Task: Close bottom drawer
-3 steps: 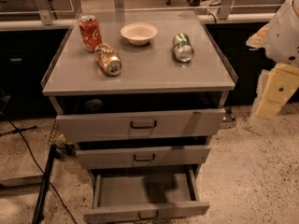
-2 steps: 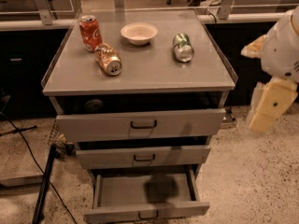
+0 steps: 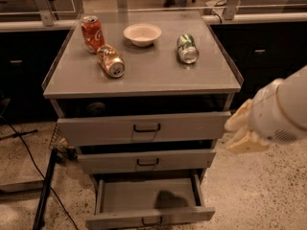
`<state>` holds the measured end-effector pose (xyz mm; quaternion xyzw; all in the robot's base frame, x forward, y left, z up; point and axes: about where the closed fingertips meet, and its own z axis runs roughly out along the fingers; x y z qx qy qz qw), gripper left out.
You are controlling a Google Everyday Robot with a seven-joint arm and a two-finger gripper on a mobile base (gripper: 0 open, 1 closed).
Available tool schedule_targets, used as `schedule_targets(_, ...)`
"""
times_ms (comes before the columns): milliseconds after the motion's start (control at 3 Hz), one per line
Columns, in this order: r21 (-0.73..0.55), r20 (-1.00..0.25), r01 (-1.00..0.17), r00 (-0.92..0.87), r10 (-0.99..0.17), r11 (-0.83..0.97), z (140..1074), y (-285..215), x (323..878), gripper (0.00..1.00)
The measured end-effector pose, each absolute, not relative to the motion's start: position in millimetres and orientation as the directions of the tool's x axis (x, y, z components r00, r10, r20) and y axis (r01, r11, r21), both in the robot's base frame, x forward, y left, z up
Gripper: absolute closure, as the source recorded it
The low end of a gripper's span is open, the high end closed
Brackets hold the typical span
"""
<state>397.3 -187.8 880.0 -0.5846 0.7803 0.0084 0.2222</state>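
Now, your tool (image 3: pixel 243 133) hangs beside the cabinet (image 3: pixel 144 73); it is apart, though you cannot tell how far or whether it is closing. Below it, the bottom drawer (image 3: pixel 148 202) stands pulled out. Stiff metal, probably light on runners: push its front panel (image 3: pixel 115 219) beside the handle (image 3: pixel 151 221).

Up and left of the tool (image 3: pixel 243 132), low at right, the worktop (image 3: pixel 158 74) holds a bowl (image 3: pixel 142 34), an upright red can (image 3: pixel 91 32), and an orange can (image 3: pixel 111 61) and a green can (image 3: pixel 187 48), both lying.
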Motion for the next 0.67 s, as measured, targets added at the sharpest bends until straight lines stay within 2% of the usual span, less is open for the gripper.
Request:
schedule_targets(333, -0.235, -0.362, -0.917, -0.227, -0.904, 0.324, 821.4, -180.4, 390.6, 0.81)
schedule_targets(667, -0.236, -0.361, -0.915, -0.231, -0.904, 0.328, 812.2, -180.6, 390.0, 1.0)
